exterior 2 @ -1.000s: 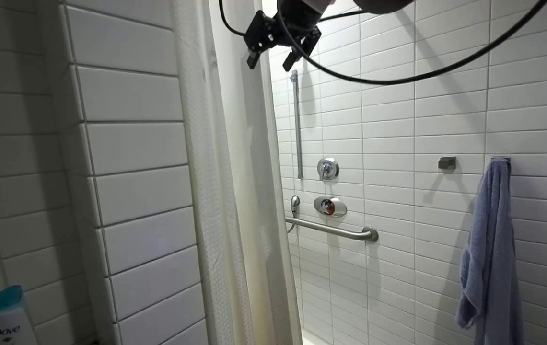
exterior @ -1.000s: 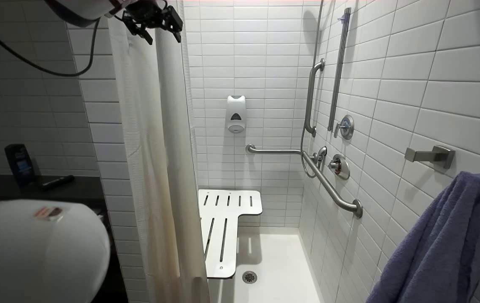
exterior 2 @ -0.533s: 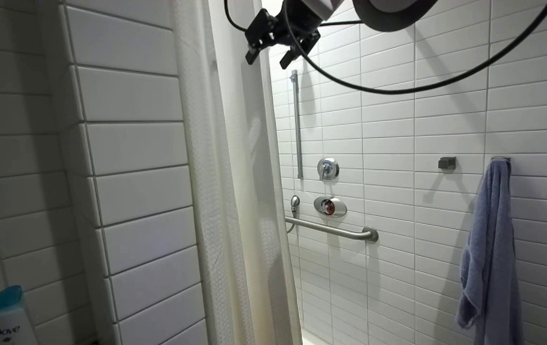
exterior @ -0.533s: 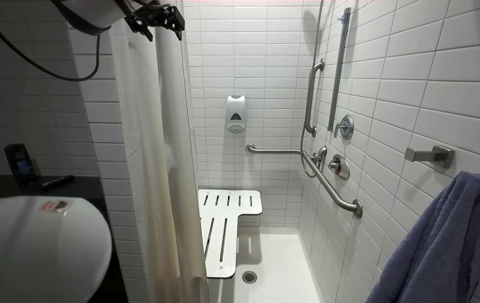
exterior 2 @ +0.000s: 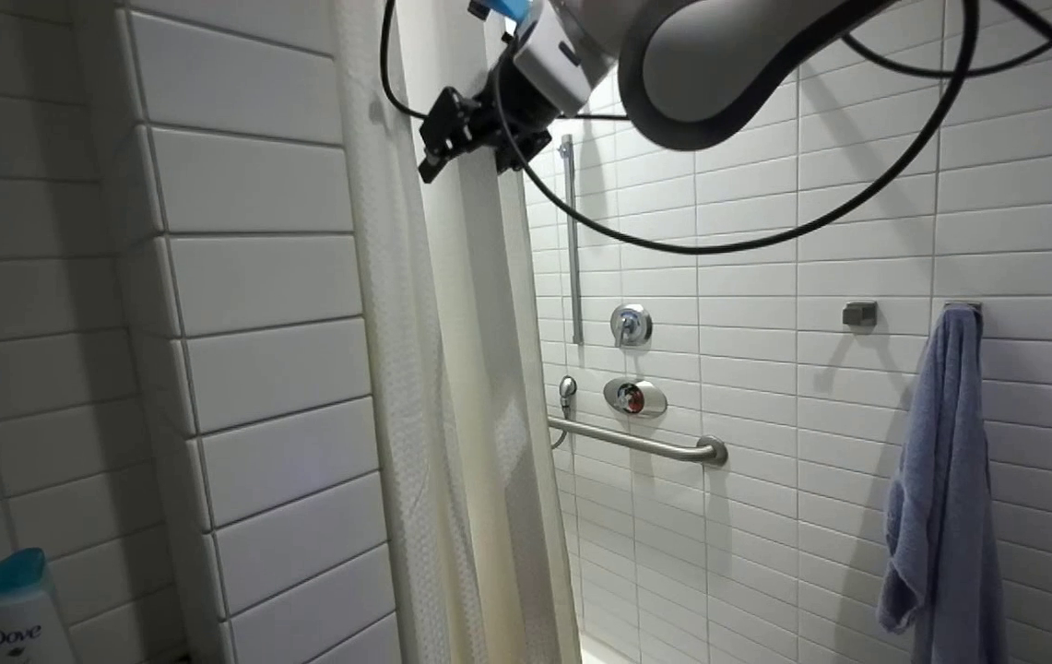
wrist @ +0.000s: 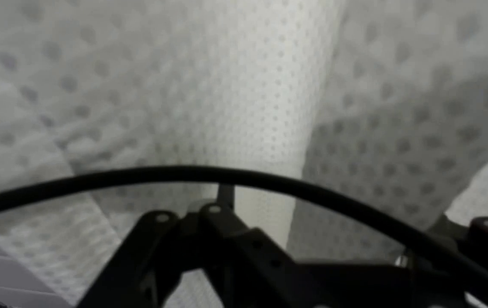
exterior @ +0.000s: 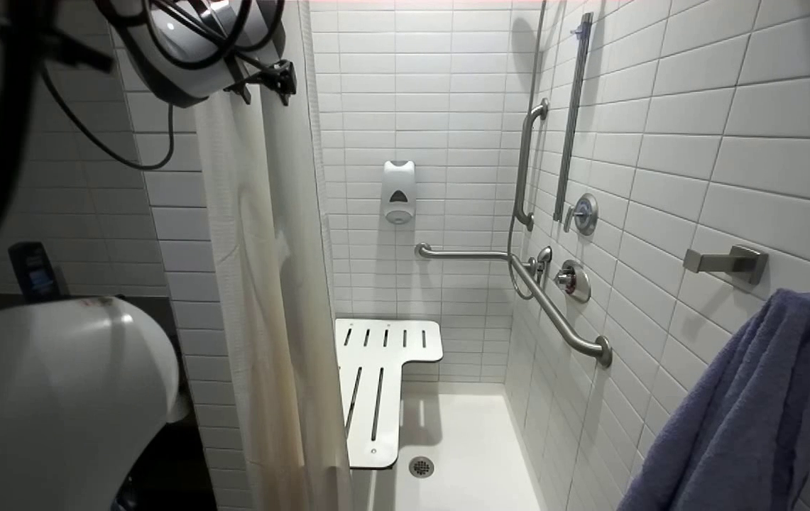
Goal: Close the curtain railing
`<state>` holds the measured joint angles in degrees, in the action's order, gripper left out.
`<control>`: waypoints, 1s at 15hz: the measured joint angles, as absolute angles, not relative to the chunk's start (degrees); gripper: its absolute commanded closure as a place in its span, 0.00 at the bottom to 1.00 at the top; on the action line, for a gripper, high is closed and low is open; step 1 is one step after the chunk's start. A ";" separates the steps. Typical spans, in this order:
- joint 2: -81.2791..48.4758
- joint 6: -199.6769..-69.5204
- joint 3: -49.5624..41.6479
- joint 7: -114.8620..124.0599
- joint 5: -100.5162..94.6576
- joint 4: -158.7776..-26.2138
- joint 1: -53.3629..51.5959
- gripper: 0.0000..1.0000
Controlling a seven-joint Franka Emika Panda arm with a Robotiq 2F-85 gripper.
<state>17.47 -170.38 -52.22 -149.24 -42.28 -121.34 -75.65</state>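
Note:
The curtain railing, a white pleated shower curtain, hangs gathered at the left of the shower opening in both exterior views (exterior: 273,284) (exterior 2: 461,369). Its dotted fabric fills most of the wrist view (wrist: 248,94). My black gripper is at the curtain's upper part in both exterior views (exterior: 266,98) (exterior 2: 466,169), with its fingers apart. In the wrist view my gripper (wrist: 333,214) shows its fingers spread wide, the curtain close in front of them. A black cable crosses that view and hides part of the fingers. I cannot tell whether the fingers touch the fabric.
A tiled wall end (exterior 2: 267,277) stands left of the curtain. A folding bench (exterior: 376,390), a grab bar (exterior: 561,312) and a soap dispenser (exterior: 398,191) are inside the shower. A blue-grey towel (exterior 2: 945,480) hangs on the right wall. A looping cable (exterior 2: 719,247) hangs below the arm.
The arm has come down and further into both exterior views. My gripper has moved lower, and to the left over the curtain in an exterior view. Its fingers stay apart. The curtain hardly shifts.

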 measured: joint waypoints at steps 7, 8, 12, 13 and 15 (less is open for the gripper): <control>18.38 -170.37 -58.42 -149.27 -43.76 -120.00 -81.74 0.39; 18.38 -170.37 -58.42 -149.27 -43.76 -120.00 -81.75 0.39; 18.39 -170.37 -58.42 -149.27 -43.76 -120.00 -81.75 0.39; 18.39 -170.36 -58.43 -149.27 -43.76 -120.00 -81.75 0.39; 18.39 -170.36 -58.42 -149.27 -43.76 -120.00 -81.75 0.39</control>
<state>18.39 -170.36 -58.42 -149.27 -43.76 -120.00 -81.75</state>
